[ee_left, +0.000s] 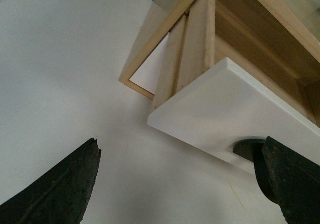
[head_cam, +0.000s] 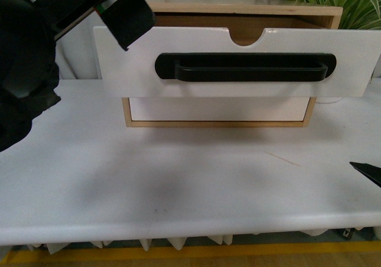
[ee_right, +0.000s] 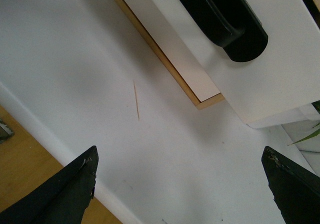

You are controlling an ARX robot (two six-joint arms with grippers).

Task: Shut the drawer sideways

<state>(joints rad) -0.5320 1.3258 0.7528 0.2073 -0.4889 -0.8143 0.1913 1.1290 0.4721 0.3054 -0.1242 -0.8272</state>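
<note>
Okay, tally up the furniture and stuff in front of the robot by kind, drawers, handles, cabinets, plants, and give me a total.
Drawer fronts: 2, the handled drawer and the plain lower front
Black bar handle: 1
Wooden cabinet: 1
Plant: 1
Total: 5

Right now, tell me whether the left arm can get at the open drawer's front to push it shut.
Probably yes. The left gripper is open, close to the left end of the drawer, whose white front sticks out of the wooden cabinet. Nothing shows between them.
</note>
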